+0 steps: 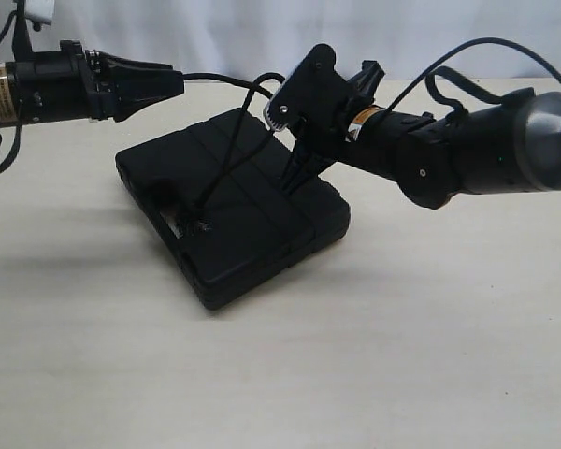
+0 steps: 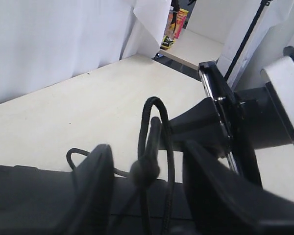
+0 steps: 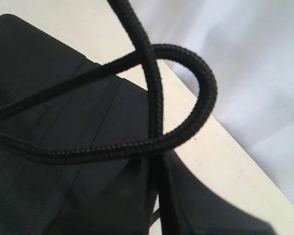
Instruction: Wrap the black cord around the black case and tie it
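The black case (image 1: 234, 210) (image 3: 49, 98) lies flat mid-table, also seen under my right fingers. The black cord (image 1: 229, 154) rises from a tangle at the case's handle cutout (image 1: 194, 224) up to both grippers. My right gripper (image 1: 297, 136) hovers over the case's far edge; it (image 3: 159, 196) is shut on the cord (image 3: 152, 98), which loops just beyond its tips. My left gripper (image 1: 175, 82) hangs above the case's back left. In its wrist view the gripper (image 2: 148, 181) has its fingers (image 2: 95, 186) apart, with cord strands and a knot (image 2: 146, 169) running between them.
The pale table (image 1: 402, 355) spreads around the case. A white curtain (image 2: 54, 44) hangs behind the table's far edge. The right arm's thick cable (image 1: 486, 47) arcs above its wrist.
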